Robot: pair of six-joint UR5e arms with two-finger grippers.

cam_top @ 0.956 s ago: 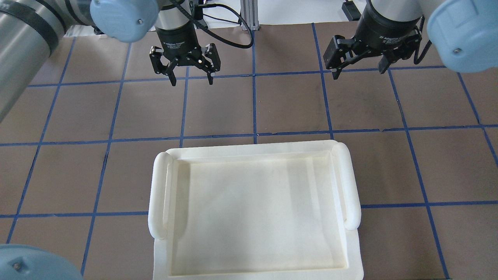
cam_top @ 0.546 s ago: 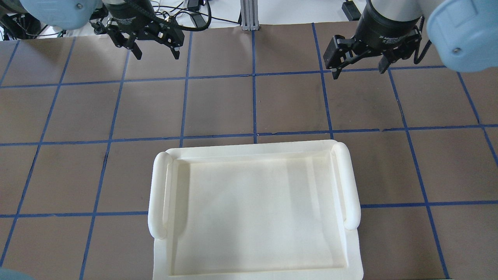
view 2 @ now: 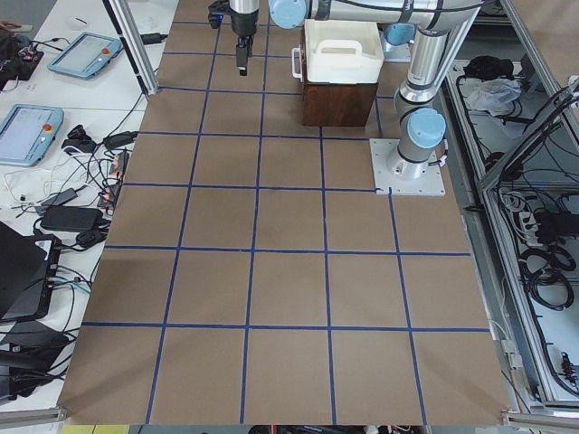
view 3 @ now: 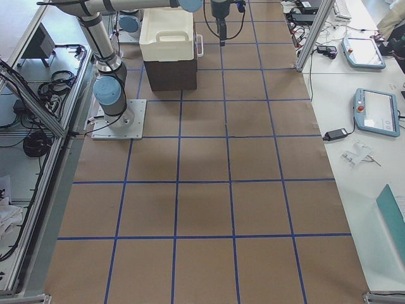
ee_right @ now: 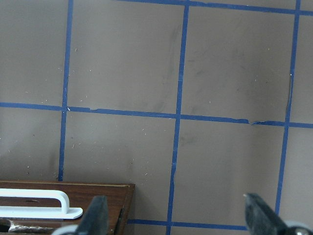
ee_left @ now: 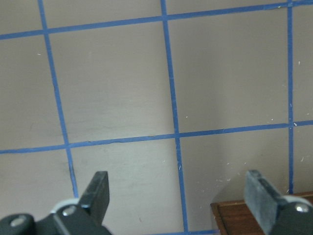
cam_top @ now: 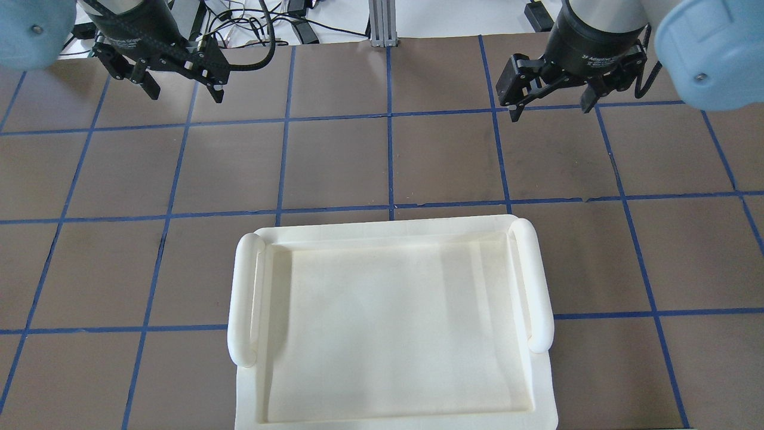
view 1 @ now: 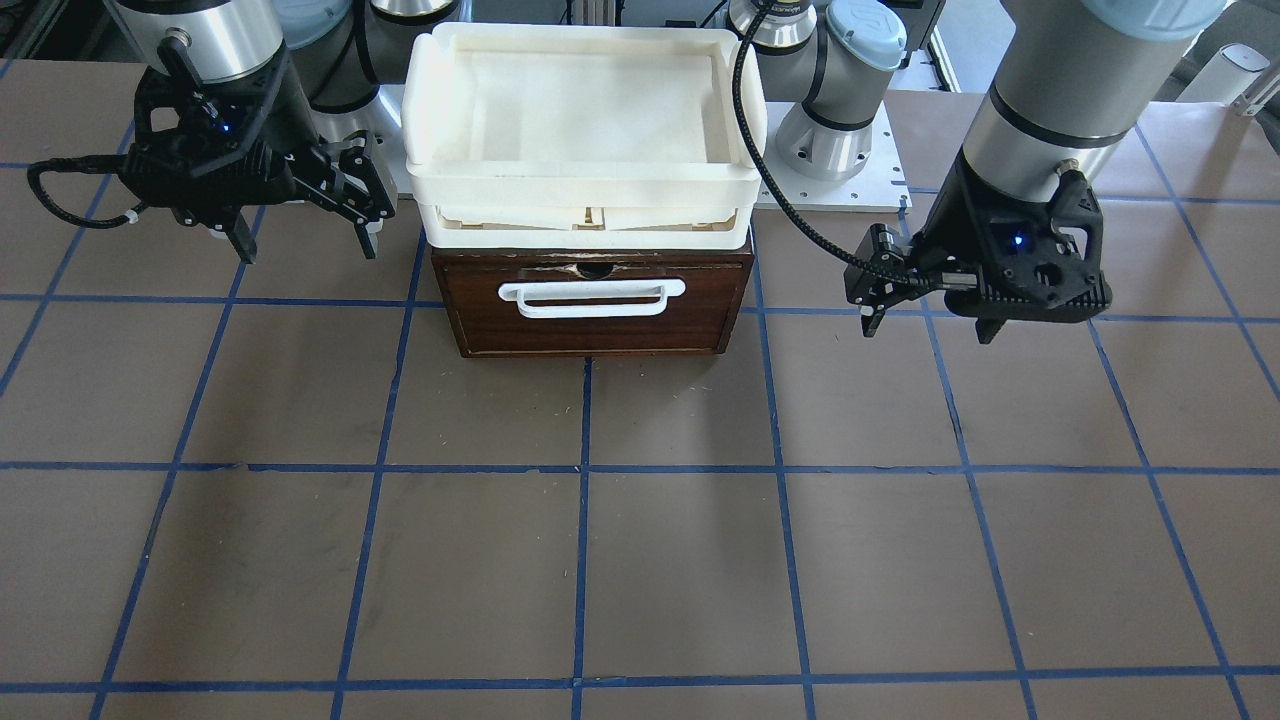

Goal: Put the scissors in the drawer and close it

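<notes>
A: Any writing to read?
B: White lettering on the right end effector [cam_top: 550,112], beginning "2F Adaptive"; the rest is too small.
A: The drawer [view 1: 590,325]?
B: Dark brown wood with a white bar handle [view 1: 590,298]. It's closed, on the bench [view 1: 600,560] under a cream tray [view 1: 580,190]. The left end effector [cam_top: 185,95] and the right both have their fingers spread, empty.

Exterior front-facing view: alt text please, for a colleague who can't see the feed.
A dark brown drawer with a white bar handle appears closed under a cream-white tray. The open, empty right gripper and left gripper hover either side of it; no scissors are visible.
</notes>
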